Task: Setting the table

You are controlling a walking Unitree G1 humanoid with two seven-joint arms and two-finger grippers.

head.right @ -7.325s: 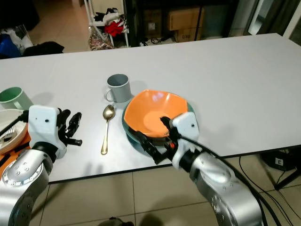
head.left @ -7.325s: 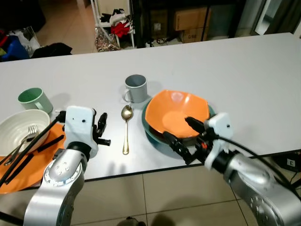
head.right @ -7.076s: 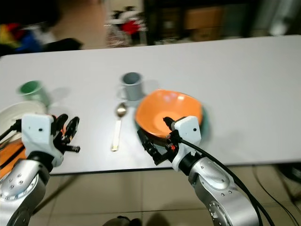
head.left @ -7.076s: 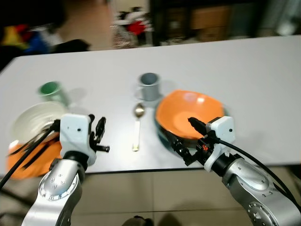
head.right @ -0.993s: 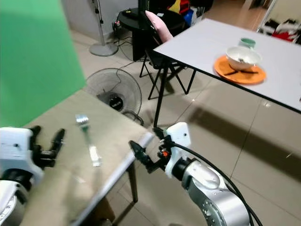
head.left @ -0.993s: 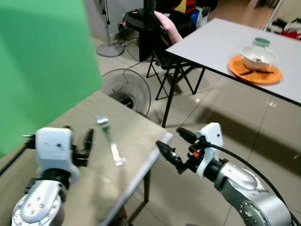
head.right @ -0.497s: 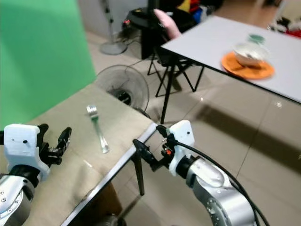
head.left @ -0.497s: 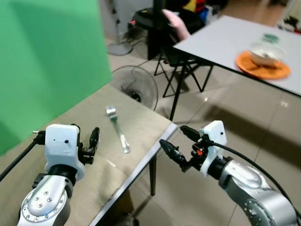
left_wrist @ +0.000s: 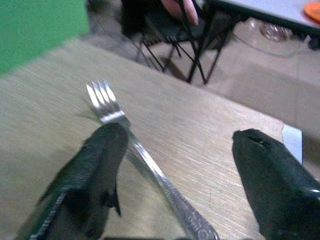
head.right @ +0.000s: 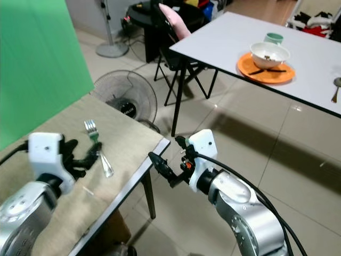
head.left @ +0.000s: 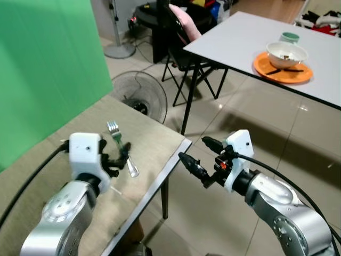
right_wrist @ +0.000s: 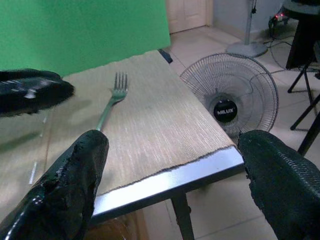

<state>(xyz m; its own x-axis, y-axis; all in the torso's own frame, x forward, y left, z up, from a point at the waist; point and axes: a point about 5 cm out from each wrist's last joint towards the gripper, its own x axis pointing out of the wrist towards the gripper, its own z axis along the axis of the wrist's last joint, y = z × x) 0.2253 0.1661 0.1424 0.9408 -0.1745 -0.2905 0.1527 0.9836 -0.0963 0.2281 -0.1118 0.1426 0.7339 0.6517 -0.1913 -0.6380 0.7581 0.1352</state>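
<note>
Wood-grain bench [head.left: 154, 141] carried a steel fork [head.left: 121, 147] near its outer corner, tines toward the green screen [head.left: 42, 64]. "MILUX" read on the hub of the floor fan [right_wrist: 227, 95] beyond the bench's far edge; no other writing was legible.

The left gripper [head.left: 118, 160] hovered at the fork with its fingers spread; in the left wrist view one finger [left_wrist: 92, 175] lay right beside the fork's neck and the other [left_wrist: 272, 185] stood well apart toward the bench edge, so the fork [left_wrist: 145, 160] lay between them, ungripped. Half a second earlier this gripper had been further back from the fork, nearer the robot; it had since closed in on the handle.

The right gripper [head.left: 198, 160] hung off the bench corner over the tiled floor [head.left: 224, 117], fingers open and holding nothing, much as before.

Across the room the white table [head.left: 250, 37] bore an orange plate [head.left: 282, 68] near its near edge, with a white bowl [head.left: 286, 53] on it, dark chopsticks [head.left: 282, 69] across the plate and a green mug [head.left: 290, 37] behind. A spoon [head.right: 336, 88] lay further along that table. Seven seconds earlier the robot had stood at that table.
</note>
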